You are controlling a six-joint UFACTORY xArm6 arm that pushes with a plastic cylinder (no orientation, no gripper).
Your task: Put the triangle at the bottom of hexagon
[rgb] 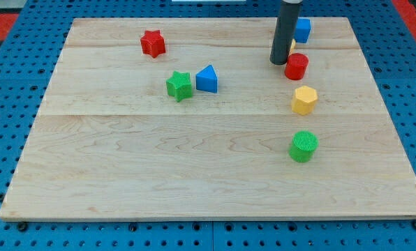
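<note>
1. No readable text here: the pale wooden board point(215, 174) shows only grain and plank seams from edge to edge.
2. The coloured plastic blocks carry no letters, numbers or marks.
3. The dark rod bears no brand or label.
4. The blue perforated surface point(5, 139) around the board shows only holes, no signs.

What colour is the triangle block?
Blue: the triangle shows clearly in the camera view, beside the green star.
</note>
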